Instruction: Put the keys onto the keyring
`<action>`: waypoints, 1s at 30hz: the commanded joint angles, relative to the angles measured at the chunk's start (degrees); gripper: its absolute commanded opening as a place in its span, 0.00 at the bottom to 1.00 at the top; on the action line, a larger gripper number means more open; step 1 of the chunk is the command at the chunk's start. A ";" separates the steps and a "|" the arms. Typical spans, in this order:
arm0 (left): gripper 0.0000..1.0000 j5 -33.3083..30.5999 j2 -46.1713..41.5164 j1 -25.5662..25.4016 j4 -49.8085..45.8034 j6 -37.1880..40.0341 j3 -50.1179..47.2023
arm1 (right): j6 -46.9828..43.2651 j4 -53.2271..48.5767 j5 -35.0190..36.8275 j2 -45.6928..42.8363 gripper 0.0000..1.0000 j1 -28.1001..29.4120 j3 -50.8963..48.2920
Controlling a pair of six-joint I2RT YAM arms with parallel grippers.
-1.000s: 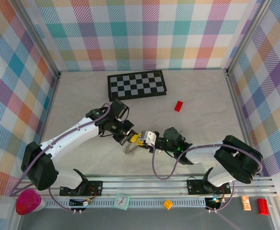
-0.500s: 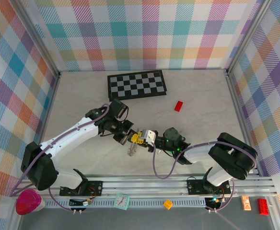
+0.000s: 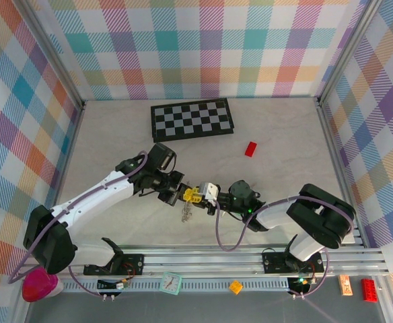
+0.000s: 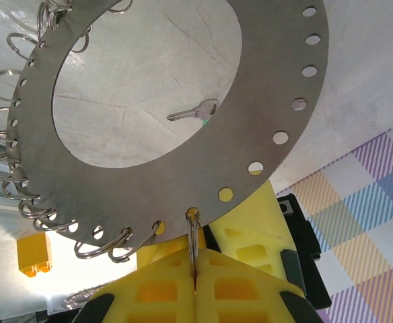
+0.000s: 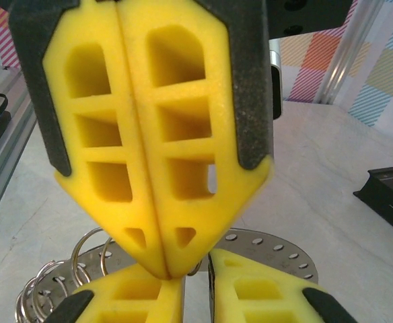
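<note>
The keyring (image 4: 149, 182), a wide flat grey ring fringed with wire loops, hangs from my left gripper (image 4: 196, 259), which is shut on one loop at its rim. Through its big hole, a small silver key with a bit of green beside it lies on the table. In the right wrist view the left gripper (image 5: 164, 272) points down, tips pressed together. My right gripper (image 5: 196, 289) is just below it, its fingers a narrow gap apart, with nothing seen between them, and the keyring (image 5: 277, 245) lies beyond. From above, the left gripper (image 3: 185, 195) and the right gripper (image 3: 203, 195) meet tip to tip over the keyring (image 3: 186, 214).
A black-and-white chequered board (image 3: 192, 118) lies at the back of the table. A small red block (image 3: 251, 149) sits to the right of it. The arms' mounting rail (image 3: 203, 266) runs along the near edge, well in front of the grippers.
The right gripper's jaws have narrowed. It has crept a little left against the left gripper. The left gripper and keyring have barely shifted.
</note>
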 commanded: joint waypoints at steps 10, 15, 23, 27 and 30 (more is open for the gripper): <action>0.00 1.34 -1.77 0.29 3.95 -3.86 -2.65 | 3.84 9.95 -4.00 1.71 0.00 0.24 0.04; 0.39 -2.02 -3.96 1.51 3.63 -0.84 -3.00 | 3.60 6.83 -2.79 0.95 0.00 0.24 0.34; 0.78 -23.89 -8.07 8.63 -1.61 39.11 10.44 | 1.94 -5.61 -2.93 -3.77 0.00 -0.50 2.07; 0.74 -29.33 -11.44 8.64 4.60 69.38 9.95 | 0.84 -15.05 -3.44 -7.20 0.00 -1.07 4.17; 0.70 -23.44 -16.27 8.64 12.39 91.82 3.35 | -0.14 -20.43 -4.16 -9.02 0.00 -1.51 5.64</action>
